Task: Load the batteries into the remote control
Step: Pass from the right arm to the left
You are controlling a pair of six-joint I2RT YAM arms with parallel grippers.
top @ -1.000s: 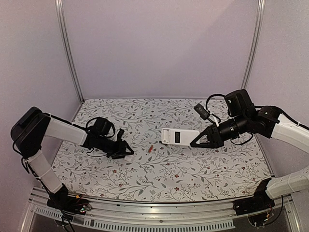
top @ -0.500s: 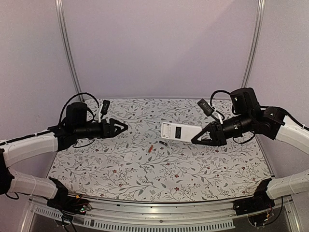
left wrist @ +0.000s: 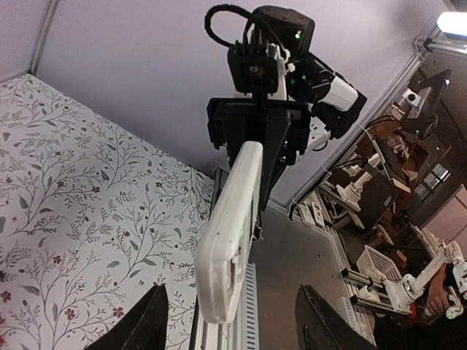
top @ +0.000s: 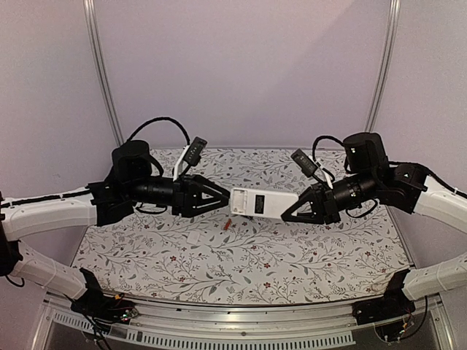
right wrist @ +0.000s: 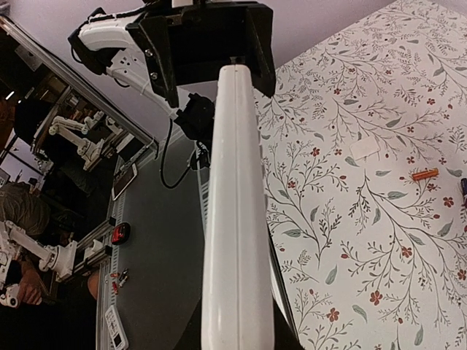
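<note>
The remote control point(top: 257, 203) hangs above the mat, its white back and dark label showing in the top view. My right gripper point(top: 294, 211) is shut on its right end. My left gripper point(top: 221, 197) is open, level with the free left end. In the left wrist view that end of the remote point(left wrist: 232, 219) sits between the spread fingers point(left wrist: 149, 322) without touching them. A reddish-orange battery point(top: 228, 224) lies on the mat below and also shows in the right wrist view point(right wrist: 424, 174). A dark battery point(right wrist: 464, 184) peeks in at that view's edge.
A small flat white plastic piece point(top: 193, 237) lies on the floral mat point(top: 292, 255) to the left of the orange battery, also in the right wrist view point(right wrist: 365, 149). Metal rails run along the near edge and back corners.
My left arm has swung up from the left side of the mat to the remote's free end, its jaws now wider. My right gripper has shifted the remote slightly left.
</note>
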